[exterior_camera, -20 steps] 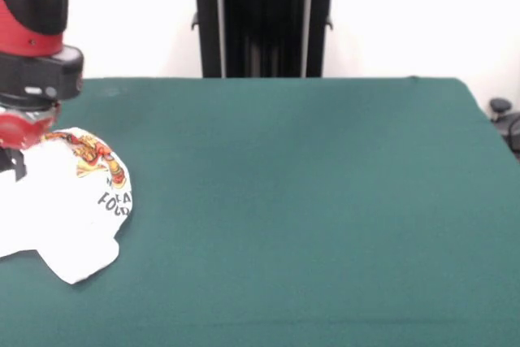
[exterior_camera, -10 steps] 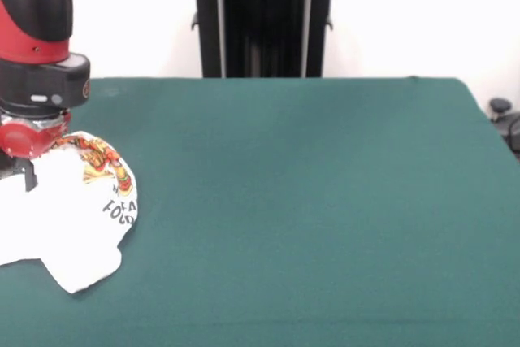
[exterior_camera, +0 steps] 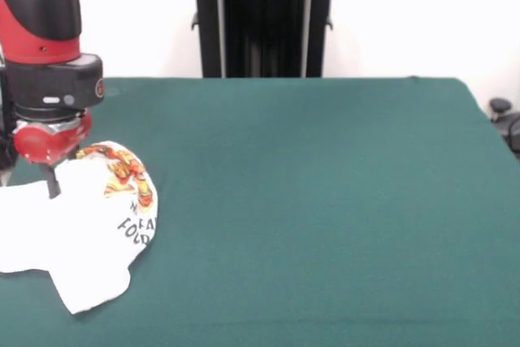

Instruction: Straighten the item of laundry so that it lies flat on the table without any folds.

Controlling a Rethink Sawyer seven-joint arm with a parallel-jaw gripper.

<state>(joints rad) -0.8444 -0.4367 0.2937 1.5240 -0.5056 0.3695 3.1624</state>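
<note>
Where garment point(exterior_camera: 89, 225) bunches (left edge) | fingers point(exterior_camera: 54, 178) grasp unclear — table point(exterior_camera: 325, 201) open rightward

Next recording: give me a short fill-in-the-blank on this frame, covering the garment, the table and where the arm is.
1. The item of laundry lies at the picture's ______ edge.
2. The table top is dark ______.
3. The garment's main colour is ______, with a red, orange and yellow print.
4. The gripper is down at the garment's ______ edge in the picture.

Missing words: left; green; white; upper
</note>
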